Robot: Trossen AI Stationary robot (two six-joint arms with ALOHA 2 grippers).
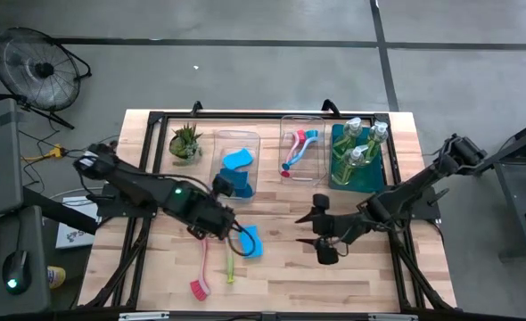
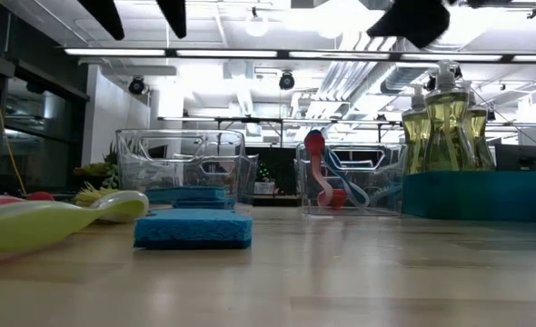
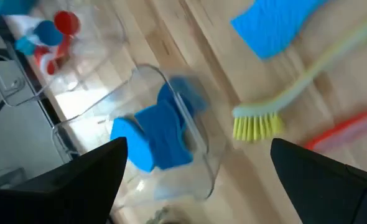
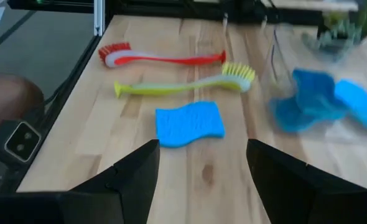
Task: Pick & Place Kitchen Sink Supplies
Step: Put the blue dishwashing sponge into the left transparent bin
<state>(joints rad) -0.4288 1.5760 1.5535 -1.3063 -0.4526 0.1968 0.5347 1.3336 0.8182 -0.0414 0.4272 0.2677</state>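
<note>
A blue sponge lies flat on the table, with a red brush and a yellow-green brush beside it toward the near edge. Three more blue sponges lie in a clear bin. A second clear bin holds a red and a teal brush. Soap bottles stand in a teal bin. My left gripper hovers open over the sponge bin's near end. My right gripper hangs open and empty, to the right of the loose sponge.
A spiky potted plant stands at the far left of the table, left of the sponge bin. The three bins line the far edge. Bare wood lies along the near right. A fan stands on the floor beyond the table.
</note>
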